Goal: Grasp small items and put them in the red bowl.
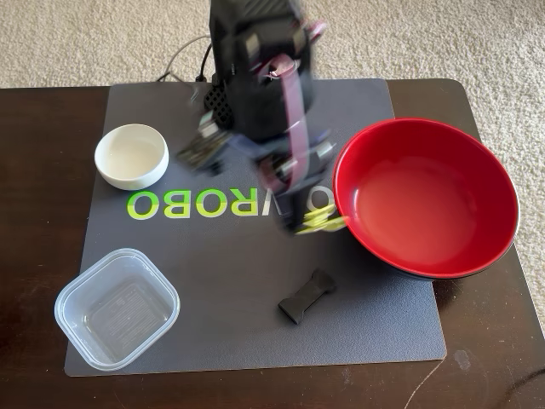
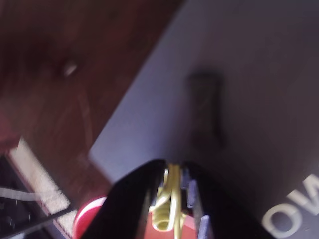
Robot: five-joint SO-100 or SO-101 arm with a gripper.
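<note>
Gripper [image 1: 317,223]: clamped on the yellow clothespin [image 1: 321,221], held above the mat [image 1: 213,332].
Red bowl [image 1: 426,198]: rim just beside the gripper, right in the fixed view.
Black bow-tie piece [image 1: 306,296]: below the gripper, apart.
Mat edge: seen left in the wrist view.

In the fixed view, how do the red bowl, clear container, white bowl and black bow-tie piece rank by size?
1. Red bowl
2. Clear container
3. White bowl
4. Black bow-tie piece
</note>
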